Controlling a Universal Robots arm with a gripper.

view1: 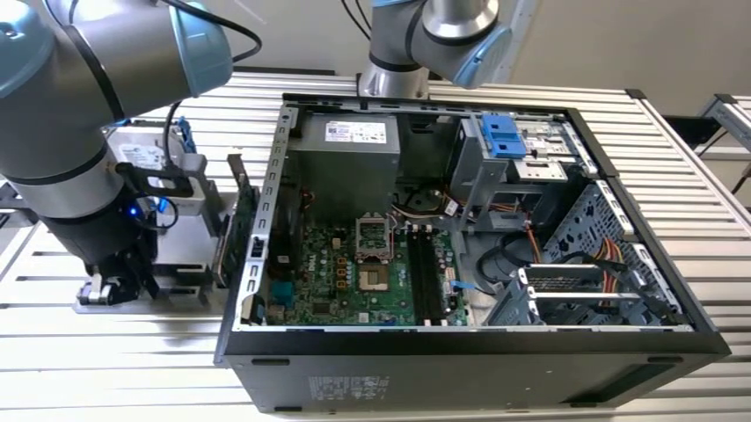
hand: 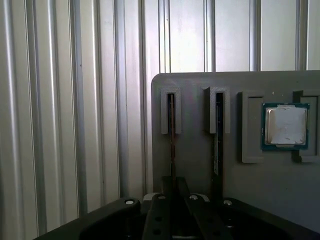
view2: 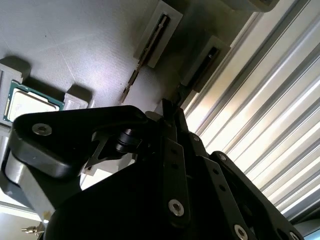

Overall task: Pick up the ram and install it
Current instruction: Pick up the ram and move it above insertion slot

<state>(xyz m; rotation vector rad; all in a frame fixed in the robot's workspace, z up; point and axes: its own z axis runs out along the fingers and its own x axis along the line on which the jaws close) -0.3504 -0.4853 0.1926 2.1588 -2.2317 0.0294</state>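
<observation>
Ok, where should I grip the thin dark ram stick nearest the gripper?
Probably pinch the thin dark ram stick across its flat faces near mid-length, coming straight down onto the grey holder block: it stands on edge, its far end in a slotted bracket, long upper edge exposed.

We find the ram (hand: 171,130) standing on edge in the gray holder (hand: 192,150), a second stick (hand: 216,135) near it on one side, open ribbed table (hand: 75,125) on the other. Between holder and memory slots (view1: 425,272) stand an upright circuit card (view1: 235,207) and the case wall (view1: 277,176); above the slots the case lies open.
</observation>
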